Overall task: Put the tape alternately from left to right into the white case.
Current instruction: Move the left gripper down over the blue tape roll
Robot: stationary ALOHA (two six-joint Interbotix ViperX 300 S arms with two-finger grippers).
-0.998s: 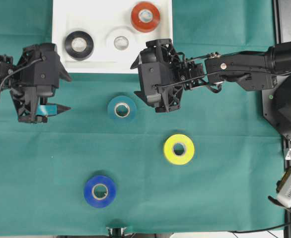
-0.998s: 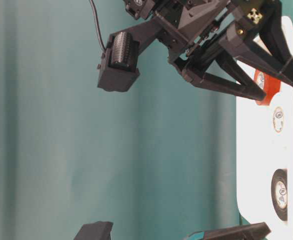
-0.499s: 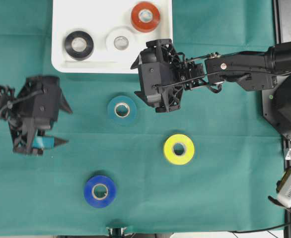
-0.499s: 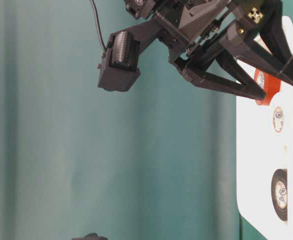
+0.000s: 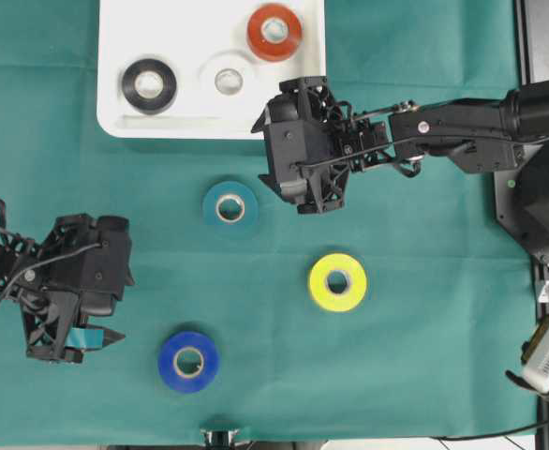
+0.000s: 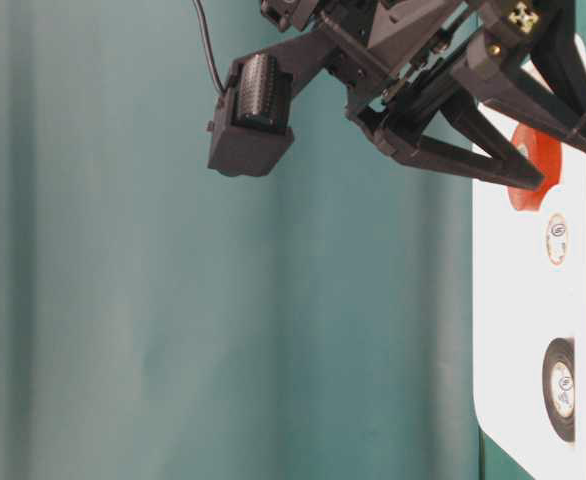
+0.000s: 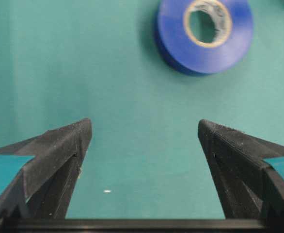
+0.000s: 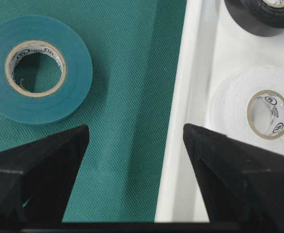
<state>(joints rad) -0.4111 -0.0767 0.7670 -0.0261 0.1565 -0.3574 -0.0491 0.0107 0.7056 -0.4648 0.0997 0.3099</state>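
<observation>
- Left fingers [image 7: 144,145] spread wide, empty, just short of the blue roll [image 7: 204,34].
- Right fingers [image 8: 134,141] wide, empty, straddling the white case [image 5: 115,94] rim.
- In the case: black, white, red; 3 outside.
- Risk: an off-centre close could skid the glossy blue roll away.

**Materials and surface finishes**

Table cloth [image 8: 127,97]: green woven fabric, matt, with a fine mesh-like weave and soft vertical folds in the table-level view. Case [image 5: 115,28]: smooth white plastic with a faint sheen. Blue roll [image 7: 205,36], teal roll [image 8: 38,68], white roll [image 8: 256,109], black roll [image 5: 149,85], red roll [image 5: 274,32] and yellow roll [image 5: 338,281]: glossy smooth tape wound on pale, printed card-like cores. Left gripper [image 7: 144,145] and right gripper [image 8: 134,145]: matt black plastic, finely grained; the left one's fingers [image 7: 59,145] carry teal tape patches.
</observation>
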